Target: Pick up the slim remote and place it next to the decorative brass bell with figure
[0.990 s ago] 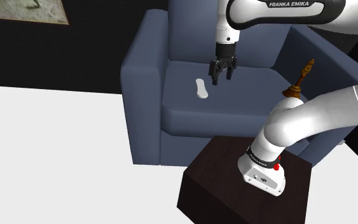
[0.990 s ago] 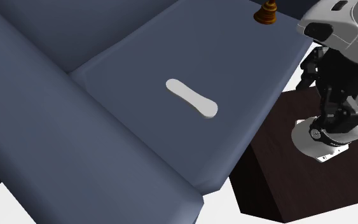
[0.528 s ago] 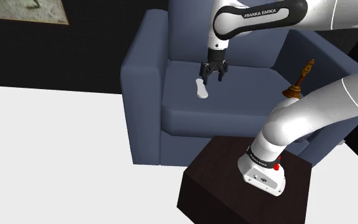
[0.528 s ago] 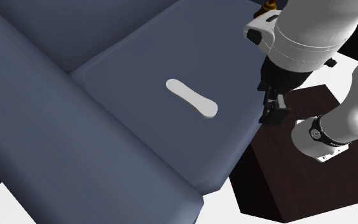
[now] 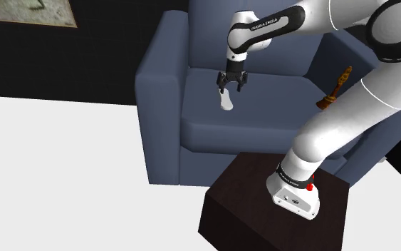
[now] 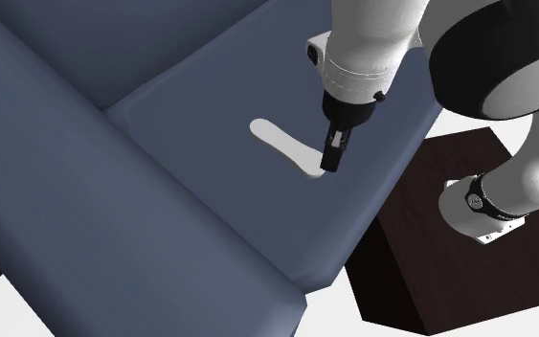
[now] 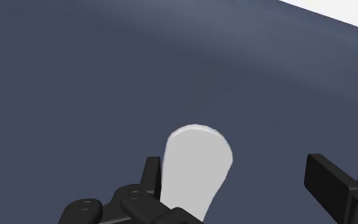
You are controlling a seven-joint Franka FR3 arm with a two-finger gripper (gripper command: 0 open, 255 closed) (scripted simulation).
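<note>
Jaws were apart, nothing clamped. In the wrist view my fingers straddled one rounded end of the slim remote, off-centre: it sat close against one finger with a wide gap to the other. Couldn't tell if that finger touched it. From the shoulder view the jaws hung just over the near end of the remote, pointing down. The remote lay flat on the armchair seat, a plain white strip, toward the shoulder view's left of the cushion. The brass bell stood well apart from it, at the shoulder view's right edge of the seat, partly behind my own arm. My read on status: approach about done, grasp not made, remote not lifted. Left to do: centre over the remote, drop, close, lift, carry across the cushion, set down just beside the bell. Placing not begun.
</note>
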